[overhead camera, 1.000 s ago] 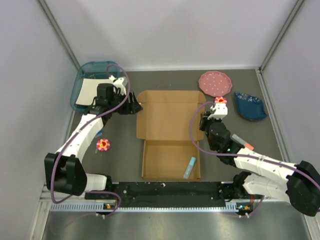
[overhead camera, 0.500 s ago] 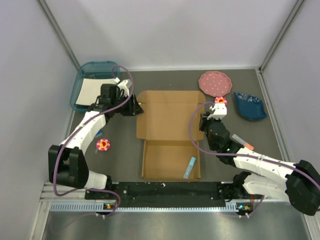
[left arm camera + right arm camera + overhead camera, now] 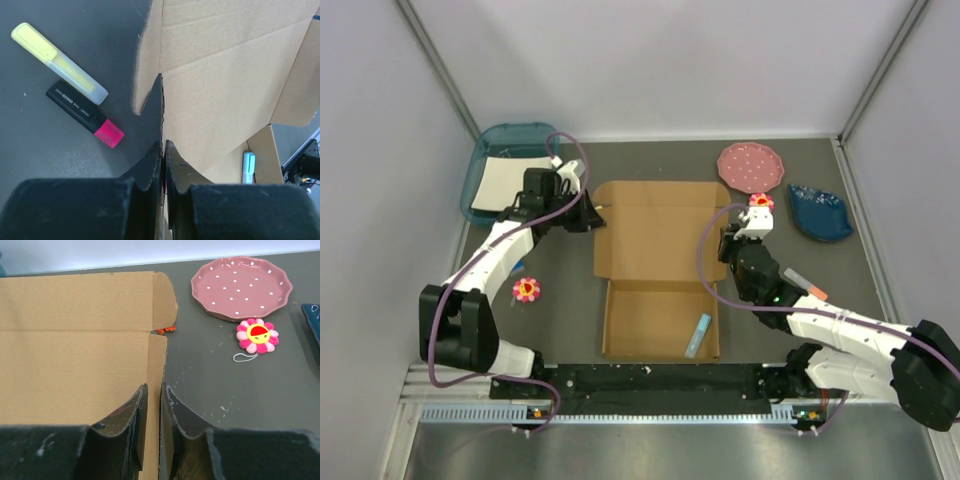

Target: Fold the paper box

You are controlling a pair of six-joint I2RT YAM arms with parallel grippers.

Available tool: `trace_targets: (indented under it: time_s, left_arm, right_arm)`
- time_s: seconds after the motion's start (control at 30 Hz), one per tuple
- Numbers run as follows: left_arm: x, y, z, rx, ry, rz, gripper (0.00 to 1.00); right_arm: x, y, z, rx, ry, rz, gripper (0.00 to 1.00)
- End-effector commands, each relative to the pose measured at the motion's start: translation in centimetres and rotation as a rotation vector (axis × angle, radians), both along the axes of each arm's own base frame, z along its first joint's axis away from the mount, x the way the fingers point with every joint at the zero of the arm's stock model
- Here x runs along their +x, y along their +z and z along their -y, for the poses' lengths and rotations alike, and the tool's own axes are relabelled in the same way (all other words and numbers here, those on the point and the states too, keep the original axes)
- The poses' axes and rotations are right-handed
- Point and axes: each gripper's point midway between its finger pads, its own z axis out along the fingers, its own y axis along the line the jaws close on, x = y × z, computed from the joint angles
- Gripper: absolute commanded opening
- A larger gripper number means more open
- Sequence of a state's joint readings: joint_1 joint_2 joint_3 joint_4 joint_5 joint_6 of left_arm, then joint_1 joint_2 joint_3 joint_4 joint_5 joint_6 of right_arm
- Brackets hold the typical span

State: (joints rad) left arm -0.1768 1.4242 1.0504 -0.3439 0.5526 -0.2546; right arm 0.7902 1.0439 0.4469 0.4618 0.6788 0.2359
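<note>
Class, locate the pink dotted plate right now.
In the top view the pink dotted plate lies at the far right, past the far right corner of the paper box, left of the dark blue dish.

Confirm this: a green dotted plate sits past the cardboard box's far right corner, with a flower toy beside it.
Wrong colour: the plate is pink, not green; the right wrist view shows it. The flower toy does lie beside it, past the paper box.

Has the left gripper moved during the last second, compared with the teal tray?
Yes. The left gripper has shifted slightly right, away from the teal tray, onto the paper box's left edge.
</note>
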Motion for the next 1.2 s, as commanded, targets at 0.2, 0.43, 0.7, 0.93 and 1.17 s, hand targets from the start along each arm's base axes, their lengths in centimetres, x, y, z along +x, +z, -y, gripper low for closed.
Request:
trace_targets:
  time_s: [0.2,0.43,0.7,0.93,1.17]
  left_arm:
    - [0.7,2.9,1.0,-0.042,0.077,0.244,0.00]
    - [0.5,2.3,0.1,0.005,0.143,0.306,0.00]
    - [0.8,3.8,0.1,0.021,0.151,0.370,0.00]
    - [1.1,5.3,0.9,0.054,0.106,0.486,0.00]
    - [1.9,5.4,1.5,0.054,0.114,0.538,0.00]
  right_arm:
    - [0.1,3.1,-1.9,0.023,0.046,-0.040,0.37]
    - [-1.1,7.9,-1.9,-0.042,0.122,-0.119,0.57]
    - [-2.0,8.7,0.5,-0.135,0.255,-0.423,0.64]
    - [-0.7,4.9,1.4,0.030,0.347,-0.554,0.63]
    - [0.9,3.5,0.7,0.059,0.377,-0.569,0.62]
